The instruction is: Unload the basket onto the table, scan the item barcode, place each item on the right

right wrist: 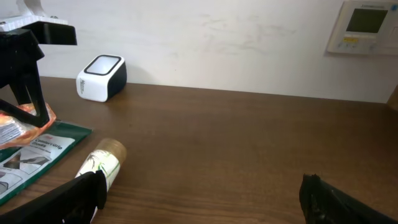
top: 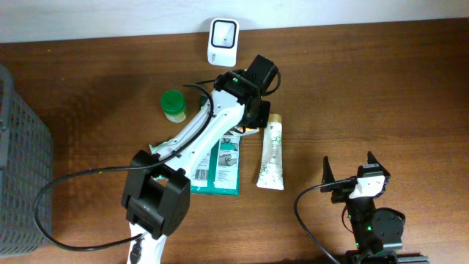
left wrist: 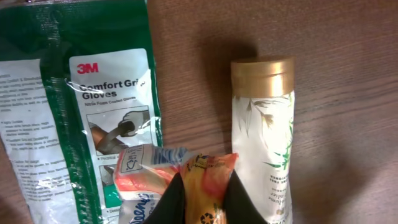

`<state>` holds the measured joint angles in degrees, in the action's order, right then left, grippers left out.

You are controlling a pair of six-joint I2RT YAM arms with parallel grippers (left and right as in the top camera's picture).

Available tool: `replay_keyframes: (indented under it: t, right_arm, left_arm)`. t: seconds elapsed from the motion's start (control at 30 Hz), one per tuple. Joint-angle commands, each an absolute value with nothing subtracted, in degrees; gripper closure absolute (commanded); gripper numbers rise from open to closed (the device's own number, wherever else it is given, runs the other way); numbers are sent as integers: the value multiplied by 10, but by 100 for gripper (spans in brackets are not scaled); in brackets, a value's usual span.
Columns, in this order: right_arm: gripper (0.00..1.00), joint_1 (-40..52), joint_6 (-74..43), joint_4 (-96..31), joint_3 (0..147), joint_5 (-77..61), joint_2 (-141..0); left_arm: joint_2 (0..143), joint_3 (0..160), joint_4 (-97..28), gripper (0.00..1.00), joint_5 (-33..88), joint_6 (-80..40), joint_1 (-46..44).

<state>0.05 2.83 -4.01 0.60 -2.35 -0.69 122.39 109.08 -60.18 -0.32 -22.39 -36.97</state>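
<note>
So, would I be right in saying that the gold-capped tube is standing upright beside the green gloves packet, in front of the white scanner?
Not quite: the gold-capped tube is lying flat on the table, not standing upright, as the overhead view shows. It is indeed beside the green gloves packet, in front of the white scanner.

Office/lab-type rm: wall thermostat [right wrist: 367,26] is hanging on white wall [right wrist: 217,43]; scanner [top: 222,42] is sitting on wood desk [top: 381,95].
</note>
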Motion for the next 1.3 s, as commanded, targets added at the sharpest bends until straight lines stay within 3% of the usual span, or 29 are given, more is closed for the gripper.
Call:
replay_keyframes:
  t: [0.0,0.07,0.13,0.37,0.6,0.73,0.83,0.97,1.03,1.07,1.1,1.13,1.17,1.27]
  right_arm:
    - [2,4,28,-43,3,-21,-4]
    - [2,4,28,-43,3,-21,-4]
    - [2,4,28,-43,3,-21,-4]
    - [2,4,28,-43,3,-21,-4]
    - [2,4,28,-43,3,-21,-4]
    - [2,4,28,-42,3,-11,-4]
    - [2,4,28,-44,3,-10,-4]
    - [2,4,28,-44,3,-10,-4]
    - [2,4,28,-44,3,-10,-4]
    - [2,4,28,-43,3,-10,-4]
    - [2,4,27,-43,3,-11,-4]
    - [2,4,23,-43,3,-23,-4]
    - [2,4,23,-43,3,-33,-4]
    - [2,4,9,-37,3,-81,-4]
  left_arm:
    - [1230,1089,-596,78,9,-234,-380]
    - [1230,1089,-590,58,9,-234,-382]
    - [1230,1089,-586,48,5,-233,-382]
    - [1199,1159,-619,50,-24,-172,-342]
    - [1126,1326,-754,43,-23,-47,-183]
    - [1120,1328,-790,46,-6,-3,-105]
    - [1122,1327,-797,50,91,83,-46]
    - [1122,1327,-797,51,92,83,16]
    - [1123,1324,-796,75,92,97,54]
    - [1123,1323,-796,78,92,109,68]
    - [1125,1322,-797,72,92,115,78]
    - [1126,1320,-796,41,92,115,96]
    - [1126,1320,-796,29,92,115,104]
    - [1126,1320,-788,9,92,125,128]
